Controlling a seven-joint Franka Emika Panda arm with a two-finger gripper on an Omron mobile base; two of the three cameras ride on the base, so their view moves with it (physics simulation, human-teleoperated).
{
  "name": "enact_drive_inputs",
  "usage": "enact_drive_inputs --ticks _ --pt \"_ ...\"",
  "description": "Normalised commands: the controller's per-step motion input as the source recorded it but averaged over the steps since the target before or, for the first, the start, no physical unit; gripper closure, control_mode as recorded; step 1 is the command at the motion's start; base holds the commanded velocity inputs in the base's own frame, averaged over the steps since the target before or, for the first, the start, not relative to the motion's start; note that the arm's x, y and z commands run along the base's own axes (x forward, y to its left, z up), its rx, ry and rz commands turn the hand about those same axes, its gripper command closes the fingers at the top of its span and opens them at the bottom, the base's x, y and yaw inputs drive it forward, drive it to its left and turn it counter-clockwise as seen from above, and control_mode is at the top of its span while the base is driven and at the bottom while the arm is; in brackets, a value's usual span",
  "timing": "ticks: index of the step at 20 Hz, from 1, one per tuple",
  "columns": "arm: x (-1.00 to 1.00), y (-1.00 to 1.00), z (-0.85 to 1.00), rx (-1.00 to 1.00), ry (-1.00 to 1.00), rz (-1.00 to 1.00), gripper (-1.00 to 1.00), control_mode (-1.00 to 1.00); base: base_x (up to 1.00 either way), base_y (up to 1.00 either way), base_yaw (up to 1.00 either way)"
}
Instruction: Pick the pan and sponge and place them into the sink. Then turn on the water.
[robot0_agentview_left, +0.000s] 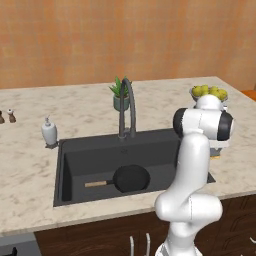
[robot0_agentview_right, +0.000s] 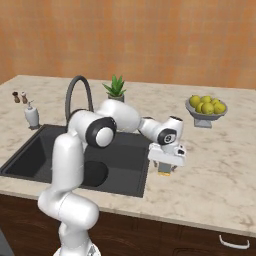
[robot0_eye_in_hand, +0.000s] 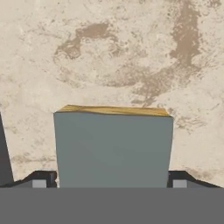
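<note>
Catalogued left to right across the marble counter. At far left: two small brown shakers, side by side near the wall side. Next: white soap dispenser, upright, just beside the sink's left far corner. Centre: dark grey sink, recessed in the counter; black pan lying on the basin floor toward the near side, wooden handle pointing left. Behind the basin: dark arched faucet, spout curving toward the near side; no stream seen at it. Behind the faucet: small potted green plant. Right of the sink: sponge, flat on the counter just beside the basin's right rim, greyish face up with a yellow edge showing along its far side in the hand view. Directly over it: gripper, pointing down, jaws spread wide with one dark fingertip on each side of the sponge; contact between tips and sponge not determinable. At far right: grey bowl of yellow-green fruit, well apart from the sponge, toward the wall side.
</note>
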Motion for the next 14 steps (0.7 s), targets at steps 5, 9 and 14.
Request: enact_drive_inputs --ticks 5,9,14 --pt "0.0 0.0 -0.35 0.0 0.0 0.03 1.0 -1.0 0.0 0.0 0.0" --pt "0.0 0.0 -0.14 -0.03 0.0 0.0 1.0 -1.0 0.0 0.0 0.0" --pt "-0.12 0.21 0.23 0.09 -0.03 0.13 1.0 -1.0 0.0 0.0 0.0"
